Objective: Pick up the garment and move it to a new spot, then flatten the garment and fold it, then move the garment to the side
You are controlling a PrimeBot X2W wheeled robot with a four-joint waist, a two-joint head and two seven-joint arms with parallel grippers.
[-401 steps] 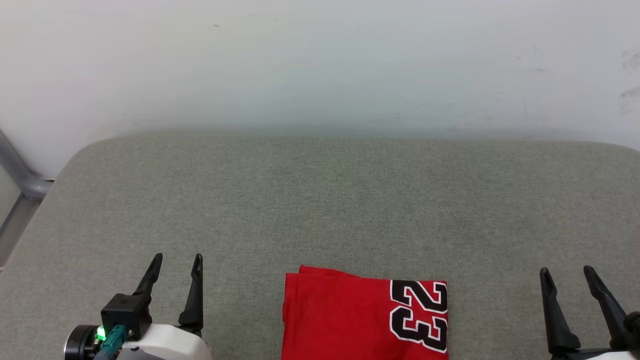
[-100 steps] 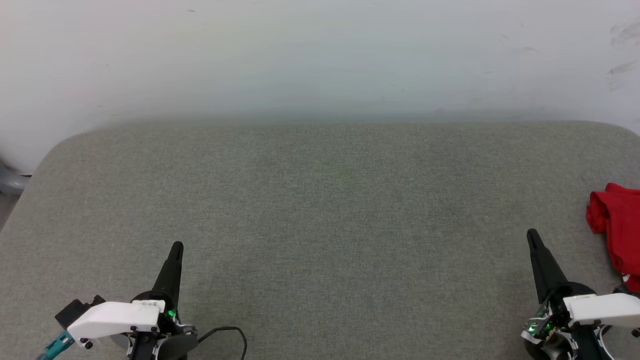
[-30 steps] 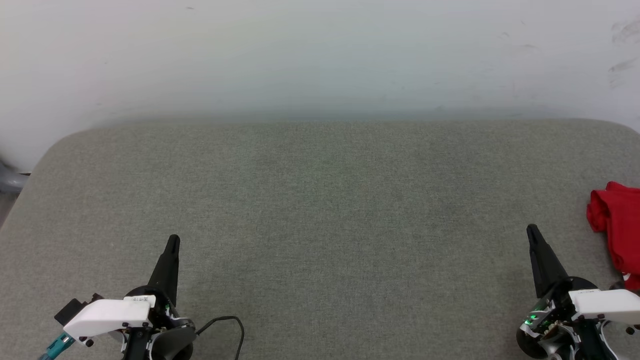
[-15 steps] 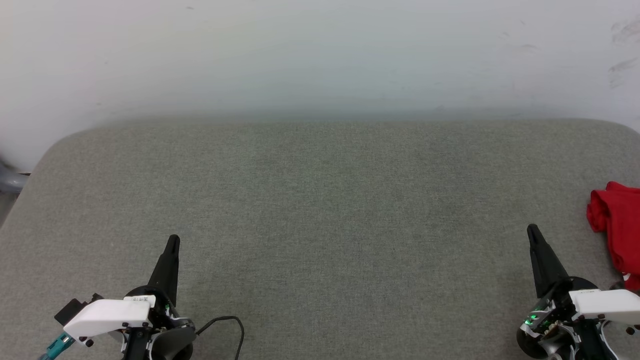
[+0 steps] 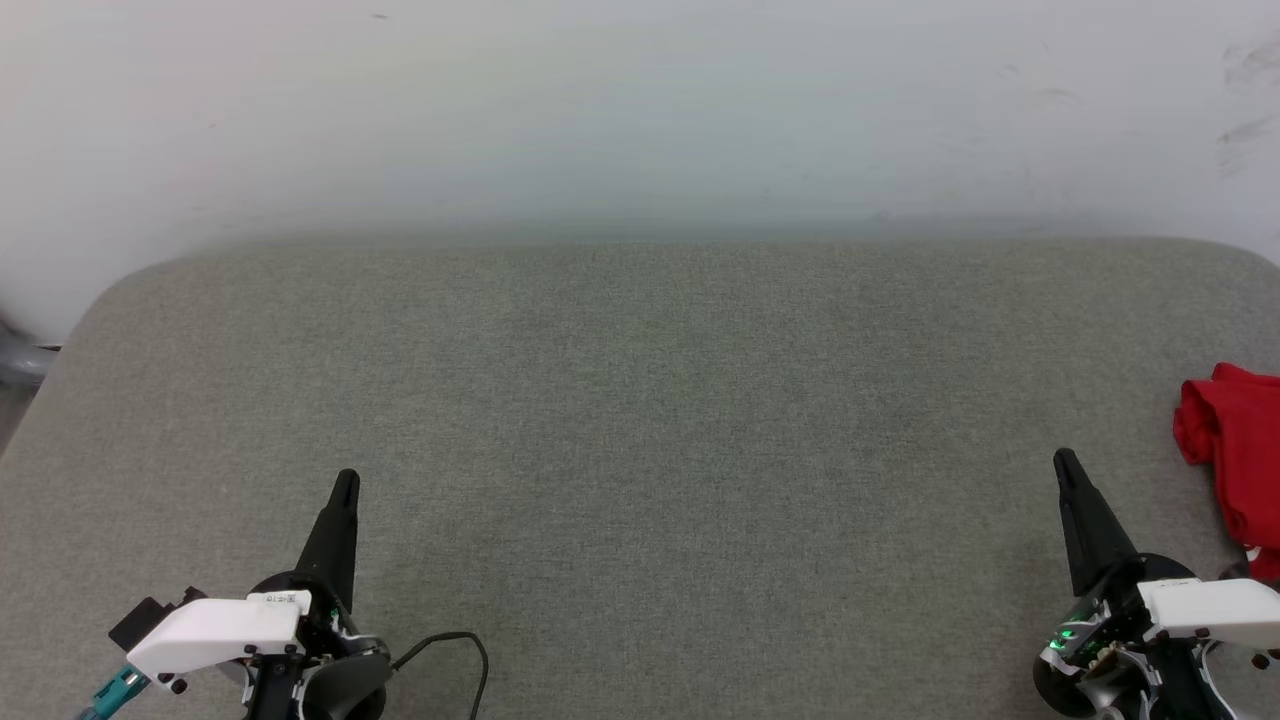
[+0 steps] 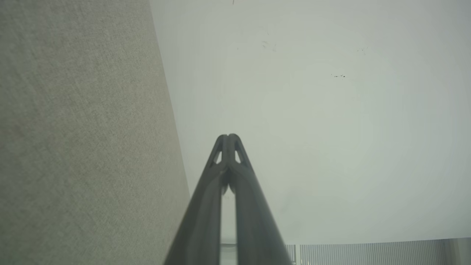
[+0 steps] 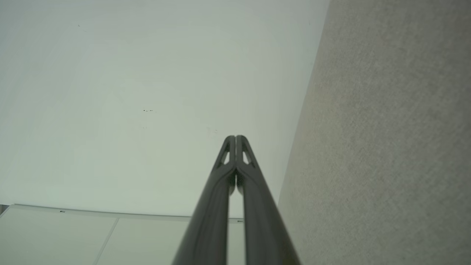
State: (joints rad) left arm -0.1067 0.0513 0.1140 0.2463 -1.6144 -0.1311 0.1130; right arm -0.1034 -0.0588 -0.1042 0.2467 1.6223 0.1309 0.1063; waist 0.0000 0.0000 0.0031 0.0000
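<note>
The red garment [image 5: 1240, 460] lies bunched at the far right edge of the grey padded surface [image 5: 650, 400], cut off by the head view's border; its number is hidden. My right gripper [image 5: 1066, 468] sits at the lower right, just left of the garment and apart from it, fingers pressed together with nothing held. My left gripper [image 5: 345, 487] rests at the lower left, far from the garment, also shut and empty. In the wrist views, the left gripper [image 6: 228, 137] and the right gripper [image 7: 235, 137] each show tips touching, pointing toward the wall.
A pale wall [image 5: 640, 110] rises behind the padded surface. A grey metal bar [image 5: 18, 362] shows at the left edge. A black cable [image 5: 450, 645] loops beside my left wrist.
Over the last second nothing has moved. Much earlier the folded garment lay at the front centre with both grippers open; now it sits at the right edge and both are shut.
</note>
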